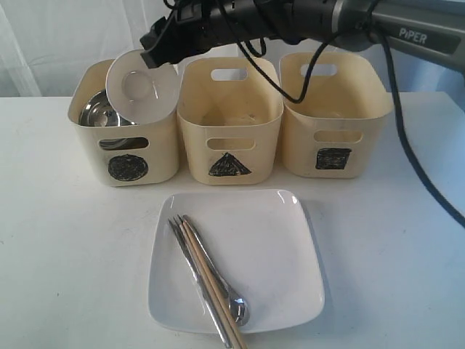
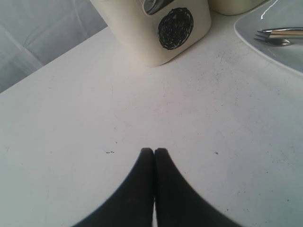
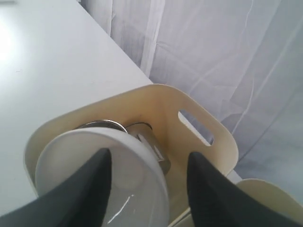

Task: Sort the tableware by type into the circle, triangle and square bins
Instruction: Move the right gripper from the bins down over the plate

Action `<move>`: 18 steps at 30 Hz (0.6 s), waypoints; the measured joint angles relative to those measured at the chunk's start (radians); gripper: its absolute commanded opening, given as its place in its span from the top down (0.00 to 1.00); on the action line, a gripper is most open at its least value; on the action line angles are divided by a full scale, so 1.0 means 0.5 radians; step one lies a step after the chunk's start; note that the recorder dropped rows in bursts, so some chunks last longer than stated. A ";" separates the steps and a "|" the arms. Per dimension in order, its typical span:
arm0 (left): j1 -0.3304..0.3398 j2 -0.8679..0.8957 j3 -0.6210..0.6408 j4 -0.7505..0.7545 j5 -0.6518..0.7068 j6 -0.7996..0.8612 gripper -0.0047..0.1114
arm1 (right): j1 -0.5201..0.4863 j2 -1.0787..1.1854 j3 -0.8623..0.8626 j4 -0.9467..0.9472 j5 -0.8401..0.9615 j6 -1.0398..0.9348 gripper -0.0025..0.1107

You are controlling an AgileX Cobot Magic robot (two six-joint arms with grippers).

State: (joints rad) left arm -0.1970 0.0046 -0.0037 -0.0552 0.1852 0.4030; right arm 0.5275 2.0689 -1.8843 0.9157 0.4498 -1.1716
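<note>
My right gripper [image 1: 155,49] reaches across to the circle bin [image 1: 127,156]. Its jaws stand open around the rim of the small white bowl [image 1: 142,83], which tilts over the bin's mouth. In the right wrist view one finger [image 3: 97,182] lies inside the bowl [image 3: 71,161] and the other stands clear of the rim; the gripper [image 3: 149,155] is above the bin [image 3: 189,106]. A steel bowl [image 1: 98,113] lies in that bin. The white square plate [image 1: 276,247] carries chopsticks [image 1: 211,280], a spoon [image 1: 237,310] and other cutlery. My left gripper [image 2: 154,151] is shut just above the bare table.
The triangle bin [image 1: 229,138] and square bin [image 1: 334,131] stand in a row to the right of the circle bin. My right arm and its cables [image 1: 290,29] cross above all three. A white curtain hangs behind the table.
</note>
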 measured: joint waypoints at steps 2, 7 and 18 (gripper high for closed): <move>0.000 0.000 0.000 0.000 0.000 0.000 0.96 | -0.012 -0.039 0.000 -0.038 0.048 0.066 0.61; 0.000 0.000 0.000 0.000 0.000 0.000 0.96 | -0.092 -0.097 0.000 -0.332 0.204 0.502 0.98; 0.000 0.000 0.000 0.000 0.000 0.000 0.96 | -0.193 -0.155 0.004 -0.820 0.903 0.914 0.98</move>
State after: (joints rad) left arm -0.1970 0.0046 -0.0037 -0.0552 0.1852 0.4030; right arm 0.4309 1.9916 -1.8825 0.5055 0.9013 -0.7148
